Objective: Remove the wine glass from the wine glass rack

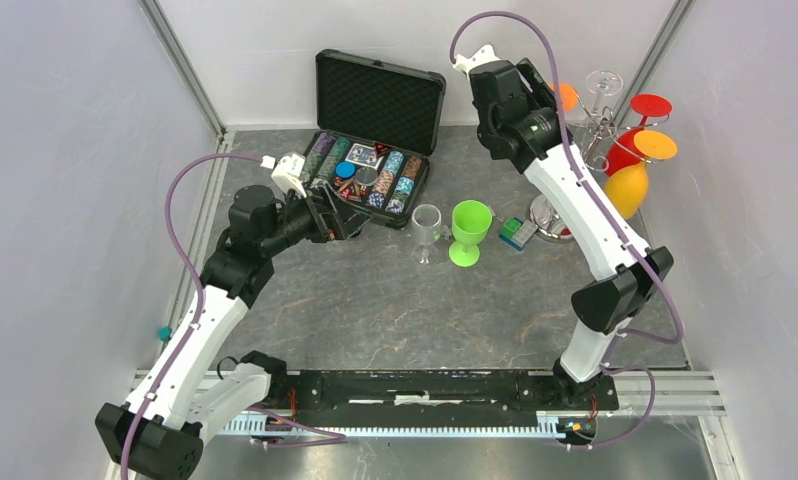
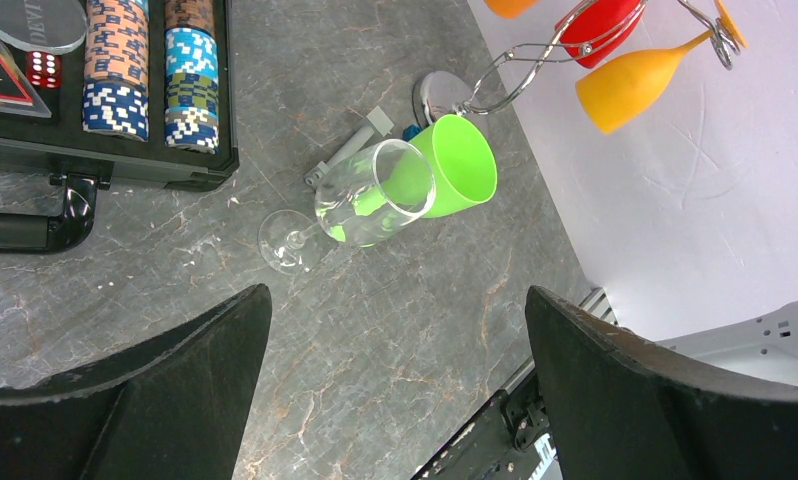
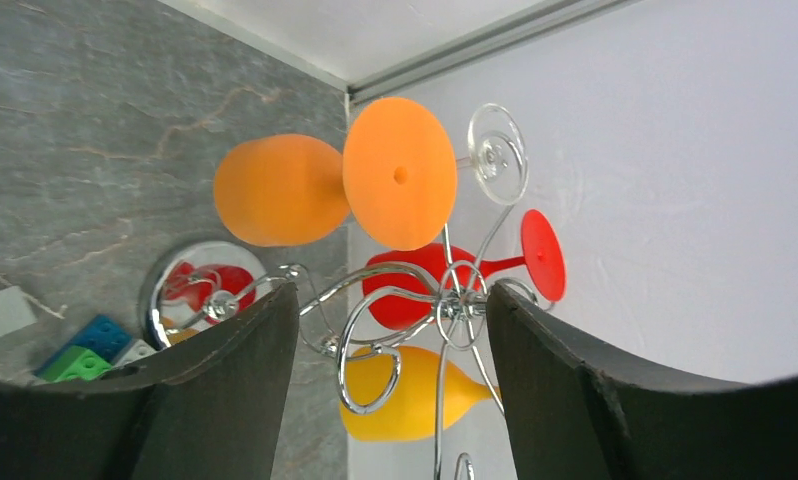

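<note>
The chrome wine glass rack stands at the back right on a round shiny base. An orange glass, a clear glass, a red glass and a yellow glass hang from it. My right gripper is open and empty, right at the rack's top. In the right wrist view the gripper has the scroll arms between its fingers, with the orange glass just beyond the tips. My left gripper is open and empty over the table.
A clear wine glass and a green glass stand on the table mid-centre. An open black poker chip case sits at the back. Toy blocks lie by the rack base. A white wall is close behind the rack.
</note>
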`<state>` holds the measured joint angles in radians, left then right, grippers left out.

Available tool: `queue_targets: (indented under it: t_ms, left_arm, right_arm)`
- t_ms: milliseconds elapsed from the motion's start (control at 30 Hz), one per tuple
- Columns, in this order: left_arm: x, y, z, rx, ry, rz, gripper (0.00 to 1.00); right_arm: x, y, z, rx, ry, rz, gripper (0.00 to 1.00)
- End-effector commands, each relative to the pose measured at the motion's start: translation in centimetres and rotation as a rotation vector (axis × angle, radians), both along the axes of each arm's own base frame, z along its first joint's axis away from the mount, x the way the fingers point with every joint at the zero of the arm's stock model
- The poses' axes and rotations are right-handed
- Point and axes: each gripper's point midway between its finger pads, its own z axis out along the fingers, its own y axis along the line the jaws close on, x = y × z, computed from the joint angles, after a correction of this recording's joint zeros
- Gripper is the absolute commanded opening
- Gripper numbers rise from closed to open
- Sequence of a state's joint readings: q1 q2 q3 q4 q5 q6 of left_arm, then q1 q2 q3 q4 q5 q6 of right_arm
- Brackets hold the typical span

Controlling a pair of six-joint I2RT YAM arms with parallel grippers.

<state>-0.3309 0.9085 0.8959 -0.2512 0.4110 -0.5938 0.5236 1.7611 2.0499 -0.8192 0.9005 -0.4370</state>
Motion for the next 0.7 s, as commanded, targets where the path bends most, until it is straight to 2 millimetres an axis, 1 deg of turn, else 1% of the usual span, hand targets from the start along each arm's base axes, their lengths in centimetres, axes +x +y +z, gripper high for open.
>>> queue_targets:
  t_ms: [0, 100, 200, 400, 433, 533, 667]
  left_arm:
    - [0.3, 0.2, 0.6, 0.012, -0.056, -0.005, 1.0]
    - [0.3, 0.1, 0.5, 0.006, -0.053, -0.008, 1.0]
    - [0.2, 0.0, 0.5, 0.002, -0.05, -0.01, 1.0]
    - [0.2, 0.0, 0.4, -0.006, -0.05, -0.01, 1.0]
    - [0.1, 0.0, 0.4, -0.007, -0.051, -0.011, 1.0]
    - [0.1, 0.0, 0.5, -0.008, -0.053, -0.01, 1.0]
    - [0.1, -0.1, 0.5, -0.015, -0.054, -0.011, 1.0]
  right_arm:
    - [0.2, -1.4, 1.3, -0.121, -0.044, -0.117, 0.74]
    - [1.2, -1.2, 1.2, -0.152, -0.055, -0.13, 0.73]
    - [2.4, -0.6, 0.9, -0.179, -0.053, -0.119, 0.72]
    - [3.8, 0.2, -0.7, -0.18, -0.025, -0.079, 0.71]
    - [4.0, 0.0, -0.9, -0.182, -0.025, -0.086, 0.7]
    - [4.7, -0.9, -1.2, -0.168, -0.035, -0.115, 0.62]
    - [5.4, -2.0, -1.8, -0.168, -0.035, -0.134, 0.55]
